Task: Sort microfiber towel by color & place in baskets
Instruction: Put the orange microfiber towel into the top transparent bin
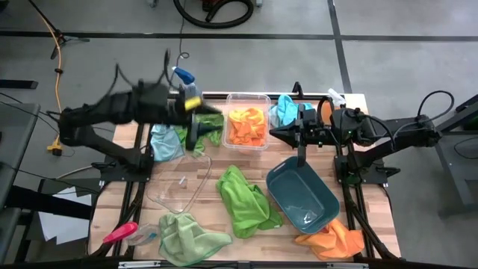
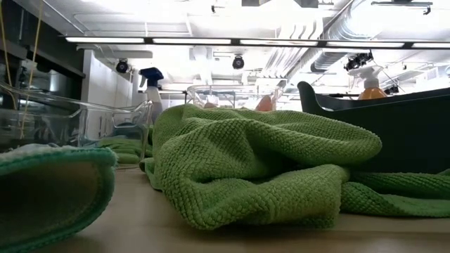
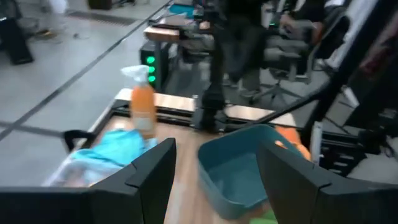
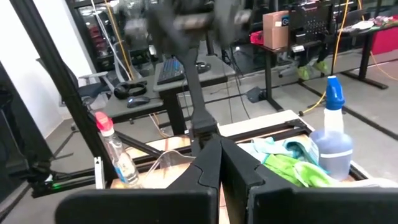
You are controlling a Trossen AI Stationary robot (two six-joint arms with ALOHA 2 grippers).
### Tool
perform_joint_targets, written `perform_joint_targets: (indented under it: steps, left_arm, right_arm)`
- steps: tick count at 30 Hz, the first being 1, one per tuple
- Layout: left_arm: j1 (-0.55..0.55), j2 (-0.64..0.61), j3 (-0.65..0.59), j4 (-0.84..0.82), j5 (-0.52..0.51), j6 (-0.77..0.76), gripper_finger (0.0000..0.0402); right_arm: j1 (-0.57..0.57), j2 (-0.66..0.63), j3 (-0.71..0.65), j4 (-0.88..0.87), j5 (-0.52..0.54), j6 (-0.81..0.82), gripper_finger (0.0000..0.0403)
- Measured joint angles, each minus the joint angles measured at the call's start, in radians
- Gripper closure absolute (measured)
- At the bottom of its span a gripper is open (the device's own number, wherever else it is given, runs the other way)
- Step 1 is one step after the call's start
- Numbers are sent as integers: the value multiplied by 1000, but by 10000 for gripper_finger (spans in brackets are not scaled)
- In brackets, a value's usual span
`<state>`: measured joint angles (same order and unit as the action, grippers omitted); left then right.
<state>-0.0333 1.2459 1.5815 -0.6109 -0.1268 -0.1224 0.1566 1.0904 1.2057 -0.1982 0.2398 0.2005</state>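
Towels of three colours lie spread over the tabletop [image 1: 224, 224]. Orange towels [image 1: 247, 125] already fill the deep clear tub [image 1: 263, 99] at the far middle. Two green towels wait near the front, one in the middle [image 1: 245, 200] and one at the front left [image 1: 187, 239]; more green [image 1: 210, 128] lies under the left gripper [image 1: 196, 127]. A blue towel [image 1: 166, 142] lies beside it, another blue one [image 1: 284, 110] lies right of the tub, and one more orange towel [image 1: 331, 240] sits at the front right. The shallow clear dish [image 1: 179, 185] and the teal basin [image 1: 302, 196] hold nothing, so I judge that most of the sorting is left. The left jaws stand apart above the green cloth; they do not hold it. The right gripper [image 1: 278, 134] waits near the tub, jaws closed on nothing.
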Motion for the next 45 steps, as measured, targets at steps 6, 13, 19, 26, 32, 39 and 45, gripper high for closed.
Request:
perform_joint_targets:
  steps: [6, 13, 19, 26, 32, 39, 45]
  left_arm:
    - [-109, -129, -409, 401, -49, -96, 192]
    - [-120, -215, -612, 693, -147, -77, 193]
    - [-96, -232, -619, 701, -152, -51, 193]
    - [-96, -231, -619, 690, -147, -59, 193]
    - [-96, -231, -619, 687, -146, -59, 193]
    - [-96, -231, -619, 688, -145, -111, 193]
    - [-96, -231, -619, 686, -145, -111, 193]
  right_arm:
    - [0, 0, 0, 0, 0, -23, 402]
    - [0, 0, 0, 0, 0, -26, 402]
    - [0, 0, 0, 0, 0, -26, 402]
    - [0, 0, 0, 0, -1, -19, 402]
    - [16, 0, 0, 0, -205, 222, 402]
    - [172, 31, 0, -16, -371, 581, 402]
    - [358, 97, 0, -229, -337, 968, 402]
